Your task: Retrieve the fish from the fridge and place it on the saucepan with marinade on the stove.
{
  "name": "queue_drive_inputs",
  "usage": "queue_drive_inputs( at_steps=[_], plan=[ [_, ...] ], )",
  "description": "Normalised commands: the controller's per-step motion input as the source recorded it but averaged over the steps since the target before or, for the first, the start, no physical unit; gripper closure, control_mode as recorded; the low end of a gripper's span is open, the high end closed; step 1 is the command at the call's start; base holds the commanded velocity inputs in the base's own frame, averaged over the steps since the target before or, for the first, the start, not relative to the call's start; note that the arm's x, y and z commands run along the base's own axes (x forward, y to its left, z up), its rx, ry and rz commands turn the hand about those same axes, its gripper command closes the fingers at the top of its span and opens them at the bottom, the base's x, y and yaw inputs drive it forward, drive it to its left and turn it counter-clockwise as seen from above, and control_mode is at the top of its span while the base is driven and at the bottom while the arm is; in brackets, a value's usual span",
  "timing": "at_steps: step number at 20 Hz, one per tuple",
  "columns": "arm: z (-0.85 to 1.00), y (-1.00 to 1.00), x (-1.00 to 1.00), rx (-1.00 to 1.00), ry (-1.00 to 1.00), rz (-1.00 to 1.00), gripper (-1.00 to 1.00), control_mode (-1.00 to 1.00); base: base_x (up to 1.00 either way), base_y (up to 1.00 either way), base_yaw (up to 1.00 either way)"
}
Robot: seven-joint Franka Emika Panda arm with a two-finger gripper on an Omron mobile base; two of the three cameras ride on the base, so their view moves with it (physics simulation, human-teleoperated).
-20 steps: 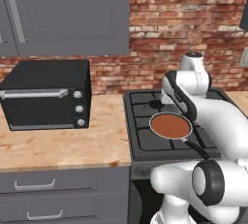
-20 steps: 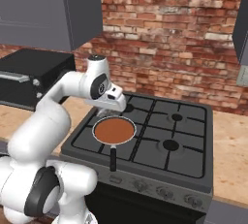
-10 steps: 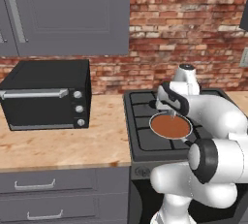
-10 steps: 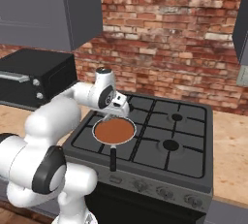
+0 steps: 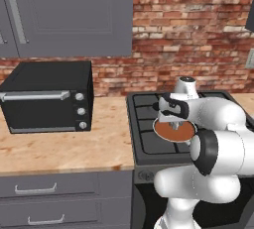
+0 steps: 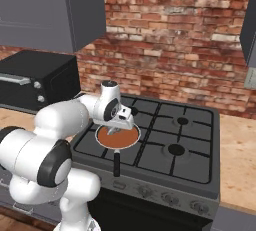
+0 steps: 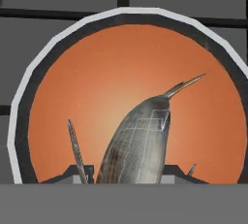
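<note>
- Above the saucepan (image 7: pixel 29 97) on the stove (image 6: pixel 200 170), our gripper (image 7: pixel 133 177) was clenched on the fish (image 7: pixel 138 145), which hung tail-down over the marinade (image 7: pixel 111 72).
- We judged it best to lower until the fish nearly touched the liquid, stay centred, then let go gently to avoid a splash.
- We could read no brand, label or writing anywhere.
</note>
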Motion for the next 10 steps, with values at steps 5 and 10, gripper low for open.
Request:
queue_drive_inputs(
  at_steps=[5, 10],
  plan=[
    [-0.21, 0.00, 0.00, 0.00, 0.06, 0.01, 1.00, -1.00, 0.00, 0.00, 0.00],
    [-0.19, 0.00, 0.00, 0.00, 0.05, 0.00, 1.00, -1.00, 0.00, 0.00, 0.00]
  ],
)
